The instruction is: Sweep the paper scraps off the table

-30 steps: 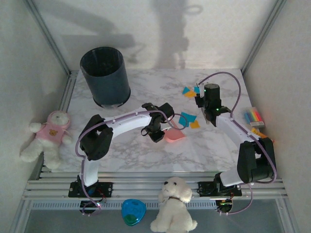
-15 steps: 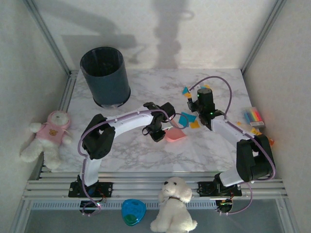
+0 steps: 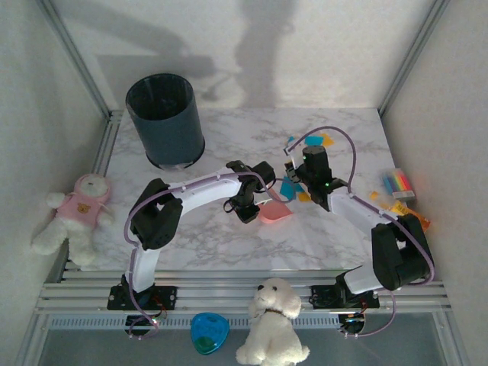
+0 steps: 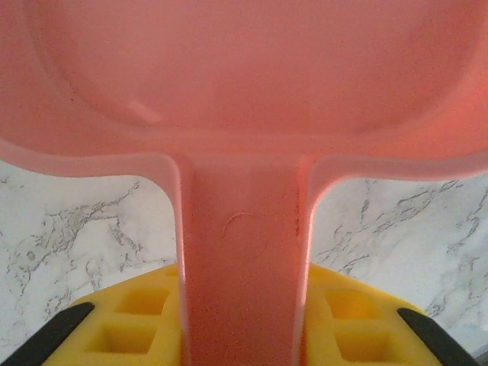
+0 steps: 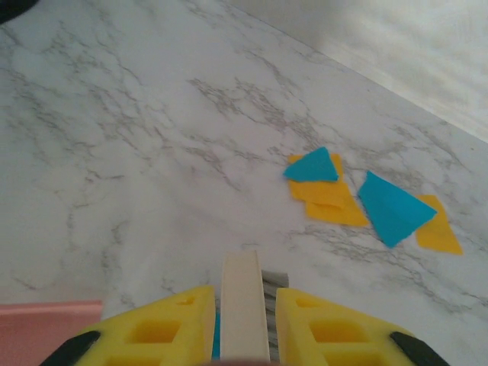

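Note:
My left gripper (image 4: 244, 329) is shut on the handle of the pink dustpan (image 4: 244, 91), which lies on the marble table (image 4: 76, 221); from above, the dustpan (image 3: 275, 213) is at mid-table. My right gripper (image 5: 244, 320) is shut on a brush with a cream handle (image 5: 244, 293) and grey bristles (image 5: 274, 285), just right of the dustpan's corner (image 5: 46, 316). Paper scraps lie ahead of the brush: a teal one (image 5: 314, 166) on orange ones (image 5: 332, 204), and another teal one (image 5: 390, 207). From above, teal and orange scraps (image 3: 290, 187) lie between the right gripper (image 3: 299, 171) and the dustpan, with others (image 3: 319, 140) farther back.
A dark round bin (image 3: 165, 118) stands at the back left. A striped block (image 3: 398, 183) and an orange toy (image 3: 412, 215) sit at the right edge. Plush toys (image 3: 80, 210) (image 3: 273, 320) and a blue object (image 3: 209, 333) lie off the table.
My right gripper has swung left and nearer to the dustpan with the brush in it. The left arm and dustpan have stayed put.

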`<state>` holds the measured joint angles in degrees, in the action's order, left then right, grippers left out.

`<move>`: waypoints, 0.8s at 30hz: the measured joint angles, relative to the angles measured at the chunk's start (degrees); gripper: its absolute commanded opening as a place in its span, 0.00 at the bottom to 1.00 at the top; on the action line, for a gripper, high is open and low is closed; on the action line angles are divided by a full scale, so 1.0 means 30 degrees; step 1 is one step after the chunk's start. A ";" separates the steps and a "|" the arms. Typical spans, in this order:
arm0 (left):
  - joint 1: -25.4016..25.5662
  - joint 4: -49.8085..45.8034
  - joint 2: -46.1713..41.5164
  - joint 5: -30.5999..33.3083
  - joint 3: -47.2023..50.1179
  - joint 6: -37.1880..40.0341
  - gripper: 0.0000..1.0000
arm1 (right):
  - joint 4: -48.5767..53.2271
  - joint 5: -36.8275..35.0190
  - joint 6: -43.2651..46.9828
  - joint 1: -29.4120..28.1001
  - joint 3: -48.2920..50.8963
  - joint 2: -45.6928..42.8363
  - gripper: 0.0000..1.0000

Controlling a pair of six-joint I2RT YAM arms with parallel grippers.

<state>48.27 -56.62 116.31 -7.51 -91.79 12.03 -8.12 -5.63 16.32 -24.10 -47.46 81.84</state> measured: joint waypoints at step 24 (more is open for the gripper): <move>0.0000 -0.0015 0.0000 0.0007 -0.0015 0.0000 0.00 | 0.0736 0.2696 -0.1756 -0.0874 0.1486 -0.2849 0.00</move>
<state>48.27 -56.66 116.31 -7.49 -91.83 12.03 -5.91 2.46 11.05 -26.72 -43.00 73.30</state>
